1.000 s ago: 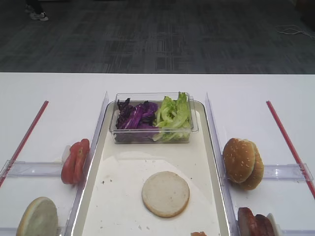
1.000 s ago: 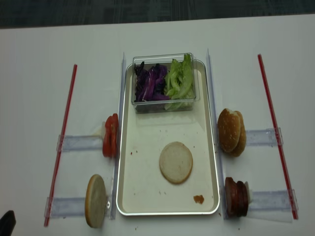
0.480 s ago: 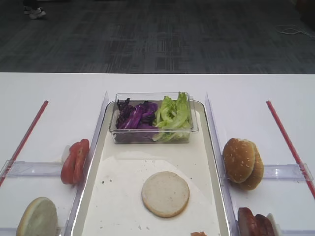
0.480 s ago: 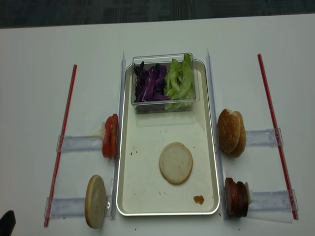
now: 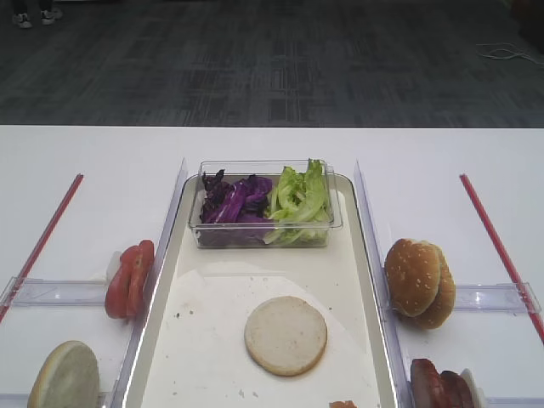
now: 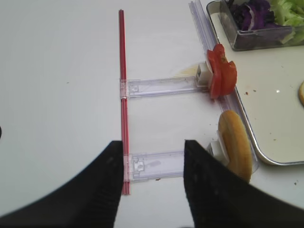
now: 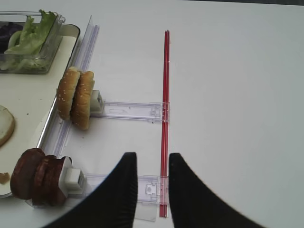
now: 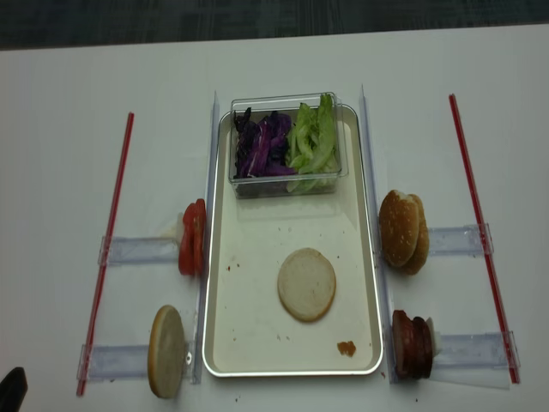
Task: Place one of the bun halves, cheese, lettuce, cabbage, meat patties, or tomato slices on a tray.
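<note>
White tabletop carries the tray [image 8: 221, 343], with one bun half [image 8: 306, 284] already laid flat on it. Both the left gripper [image 6: 151, 156] and right gripper [image 7: 150, 166] are seen parted and empty. Tomato slices [image 6: 221, 76] stand on edge ahead-right of the left gripper, the nearer arm.

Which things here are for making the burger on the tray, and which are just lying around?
For the job:
- tray
- bun half on the tray
- spare bun half
- tomato slices
- meat patties
- lettuce
- cabbage
- domed bun tops

Just there:
- clear tub
- red strips
- clear holders
</note>
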Available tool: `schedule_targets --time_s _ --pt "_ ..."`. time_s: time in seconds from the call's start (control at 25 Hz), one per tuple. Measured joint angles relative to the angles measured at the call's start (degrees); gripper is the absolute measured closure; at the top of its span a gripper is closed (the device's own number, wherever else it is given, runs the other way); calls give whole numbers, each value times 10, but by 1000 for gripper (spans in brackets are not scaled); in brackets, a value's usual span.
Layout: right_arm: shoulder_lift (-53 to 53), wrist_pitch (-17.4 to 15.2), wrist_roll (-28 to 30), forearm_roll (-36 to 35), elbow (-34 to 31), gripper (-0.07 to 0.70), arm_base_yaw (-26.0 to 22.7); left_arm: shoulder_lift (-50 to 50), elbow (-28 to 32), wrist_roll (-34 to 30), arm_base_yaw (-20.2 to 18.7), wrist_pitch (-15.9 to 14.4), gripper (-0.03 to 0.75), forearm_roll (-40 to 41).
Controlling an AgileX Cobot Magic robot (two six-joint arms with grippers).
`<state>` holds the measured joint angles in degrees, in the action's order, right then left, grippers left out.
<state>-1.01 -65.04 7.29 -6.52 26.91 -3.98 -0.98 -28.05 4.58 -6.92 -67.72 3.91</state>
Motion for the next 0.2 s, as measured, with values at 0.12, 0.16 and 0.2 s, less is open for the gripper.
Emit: schedule_targets --time_s 0.12,0.16,0.2 --pt "0 0 0 0 0 430 0 0 0 0 0 0 428 0" --pt "0 0 0 0 0 430 0 0 0 0 0 0 428 0" --pt "0 0 0 0 0 430 0 0 0 0 0 0 428 0"
